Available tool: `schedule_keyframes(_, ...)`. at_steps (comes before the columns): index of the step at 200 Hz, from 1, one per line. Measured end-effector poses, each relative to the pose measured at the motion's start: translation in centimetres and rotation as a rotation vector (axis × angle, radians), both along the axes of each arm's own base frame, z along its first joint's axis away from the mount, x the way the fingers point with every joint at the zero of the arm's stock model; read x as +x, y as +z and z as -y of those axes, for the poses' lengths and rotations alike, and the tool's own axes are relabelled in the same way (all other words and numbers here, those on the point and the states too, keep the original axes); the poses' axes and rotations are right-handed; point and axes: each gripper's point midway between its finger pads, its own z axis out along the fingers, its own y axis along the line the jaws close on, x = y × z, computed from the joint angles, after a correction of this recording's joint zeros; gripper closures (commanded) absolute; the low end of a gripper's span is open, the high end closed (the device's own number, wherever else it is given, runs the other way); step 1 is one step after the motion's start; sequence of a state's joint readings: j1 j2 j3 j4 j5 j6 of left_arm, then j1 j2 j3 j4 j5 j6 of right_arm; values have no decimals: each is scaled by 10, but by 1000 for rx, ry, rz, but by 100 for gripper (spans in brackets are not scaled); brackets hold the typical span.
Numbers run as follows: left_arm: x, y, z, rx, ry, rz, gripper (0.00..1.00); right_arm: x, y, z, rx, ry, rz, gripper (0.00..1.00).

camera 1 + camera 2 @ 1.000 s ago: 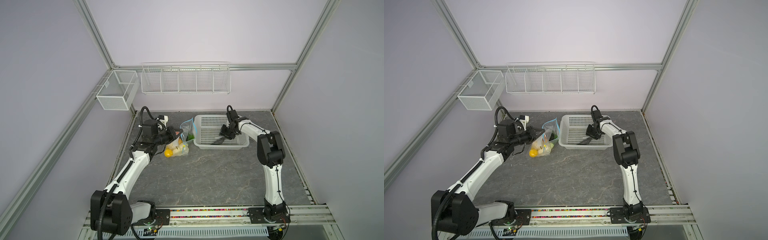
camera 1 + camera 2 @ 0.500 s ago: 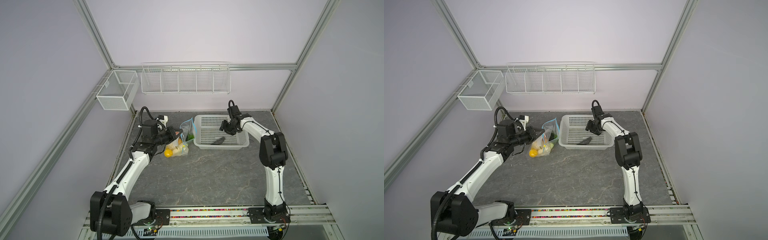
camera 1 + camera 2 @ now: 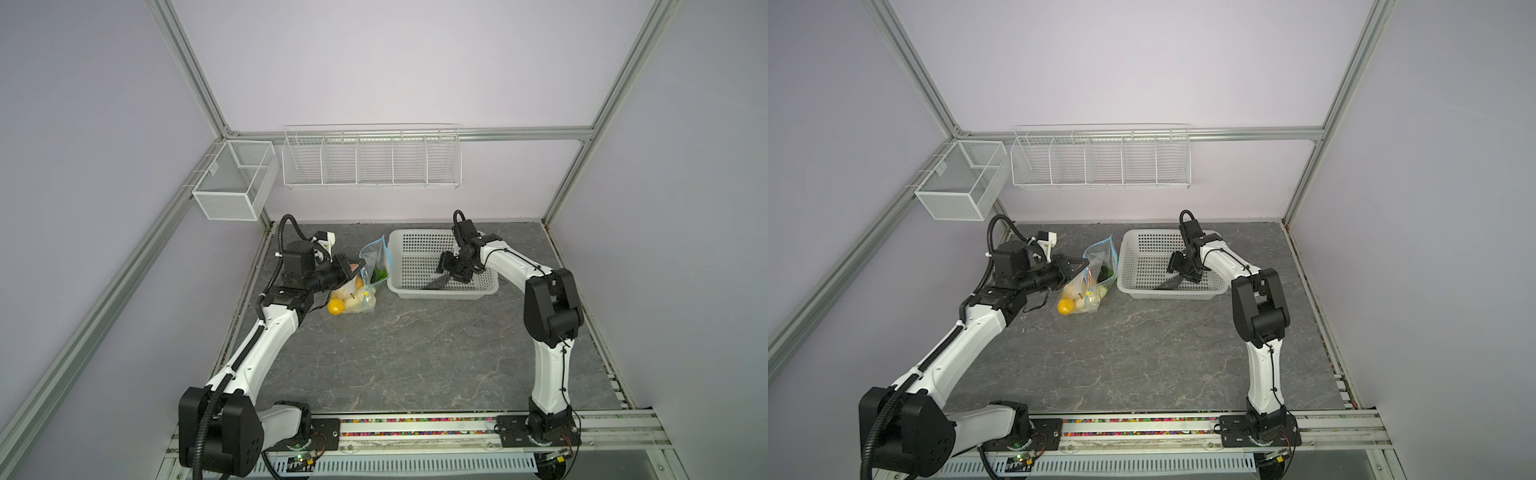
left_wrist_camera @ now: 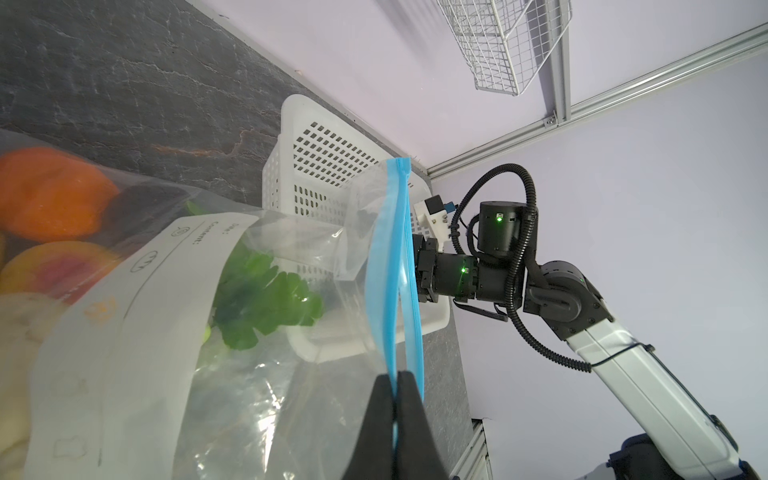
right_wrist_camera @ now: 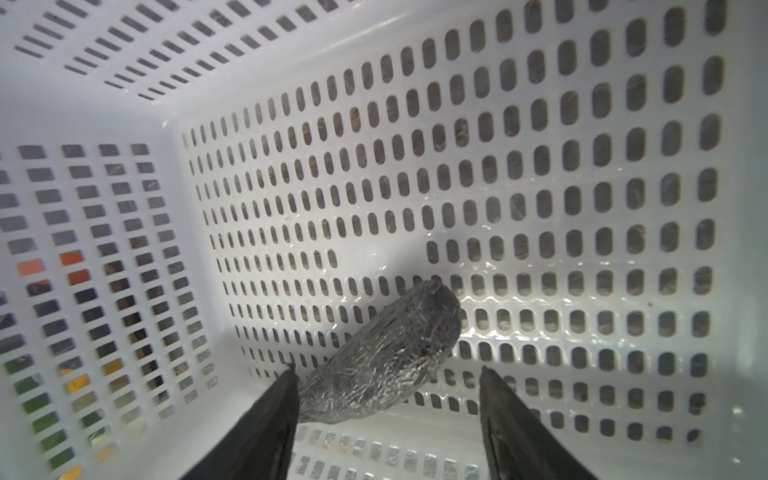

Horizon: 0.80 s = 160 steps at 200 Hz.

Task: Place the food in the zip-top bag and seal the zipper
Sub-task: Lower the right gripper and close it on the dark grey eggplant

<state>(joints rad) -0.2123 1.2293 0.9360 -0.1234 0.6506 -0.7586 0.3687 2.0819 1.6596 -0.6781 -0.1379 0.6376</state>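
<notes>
Jaws of the left gripper (image 4: 395,374) pinched flat on the light-blue zipper (image 4: 392,266), mouth of the zip-top bag (image 3: 374,259) lifted, bottom sagging on the grey table (image 3: 415,353) at rear left. Inside the bag, food: orange (image 4: 50,195), greens (image 4: 266,299), lemon (image 3: 336,306). Just right of it, white basket (image 3: 440,294). Low inside the basket, right gripper (image 5: 387,369), jaws spread wide and gripping nothing, long foil-wrapped item (image 5: 399,332) lying on the basket floor between them, close against one finger.
</notes>
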Motion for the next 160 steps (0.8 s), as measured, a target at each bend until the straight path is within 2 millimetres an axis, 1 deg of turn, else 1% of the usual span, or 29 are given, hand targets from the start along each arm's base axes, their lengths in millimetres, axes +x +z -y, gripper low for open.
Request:
schedule_keyframes(19,-1,-1,0,0,0,0,100,0,-5,-7,17,10,-13,28)
schedule_keyframes(62,-1,-1,0,1,2,0,100,5,-29,-19,35,19,-59,28)
schedule_keyframes(72,-1,-1,-1,1,2,0,100,8,-32,-22,39,20,-63,32)
schedule_keyframes(110,-1,-1,-1,1,2,0,100,23,-27,-32,63,28,-36,42)
schedule_keyframes(127,-1,-1,-1,2,3,0,100,28,-30,-34,62,28,-33,43)
schedule_keyframes(141,-1,-1,-1,2,5,0,100,30,-35,-35,60,30,-36,48)
schedule_keyframes(160,0,-1,-2,1,6,0,100,32,-33,-34,62,27,-30,52)
